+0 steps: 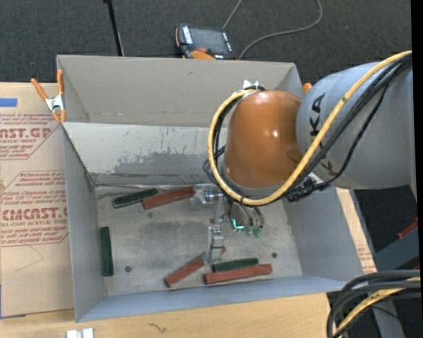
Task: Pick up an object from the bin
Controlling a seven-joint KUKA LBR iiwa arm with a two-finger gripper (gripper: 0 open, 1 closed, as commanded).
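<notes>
Lower-center of frame: the KUKA arm (362,132), reaching in from the right under its orange cover (262,139), points its gripper (216,250) straight down at the floor of the grey metal bin (167,90). Whether the gripper is spread or closed can't be told from this angle; nothing is seen pinched in it.

The slanted red-brown stick (184,272) lies nearest. Its upper-right end shows just right of the gripper tip, and the rest runs down-left toward the bin's front wall. Contact btwn tip and stick can't be confirmed.

Just right of the tip and a bit lower, a dark green stick (235,264) lies flat. A longer red-brown bar (239,273) lies alongside it, on the front-wall side.

Well apart from the gripper, at the lower left of the bin floor, a green stick (105,250) lies parallel to the left wall. At the back of the floor, upper left of the gripper, a second dark green stick (133,199) and another red-brown stick (169,198) lie nearly end to end.
</notes>
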